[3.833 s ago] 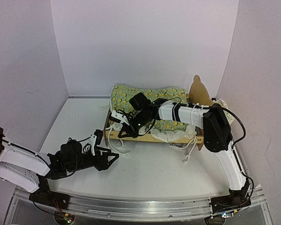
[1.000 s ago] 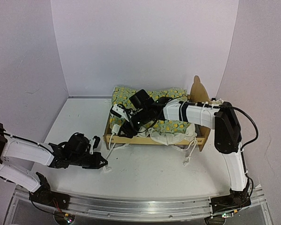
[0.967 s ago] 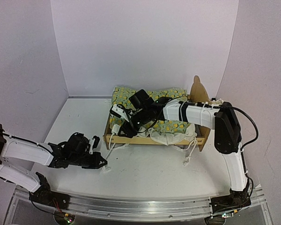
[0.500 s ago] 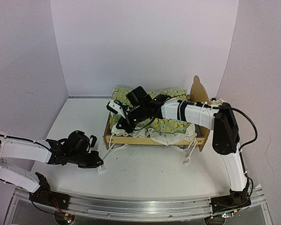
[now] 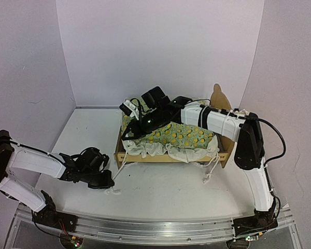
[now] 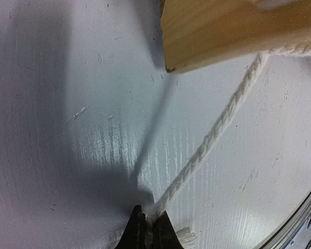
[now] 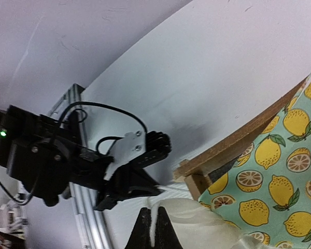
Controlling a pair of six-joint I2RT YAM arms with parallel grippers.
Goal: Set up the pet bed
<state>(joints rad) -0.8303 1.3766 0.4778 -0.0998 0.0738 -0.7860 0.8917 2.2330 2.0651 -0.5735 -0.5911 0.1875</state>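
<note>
Plywood pet bed (image 5: 168,157) sat on bench (image 5: 166,189); we saw left tool (image 6: 147,228) pinching white cord (image 6: 212,136), right tool (image 7: 151,222) clamped, apparently on blanket ruffle (image 7: 197,213).

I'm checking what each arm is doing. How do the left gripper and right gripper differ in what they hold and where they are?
The left gripper pinches a white cord; the right gripper pinches the white ruffle of the lemon blanket. The left gripper is low at the table, in front of the pet bed, off its left corner; the right gripper is raised over the bed's left end. Both are shut.
</note>
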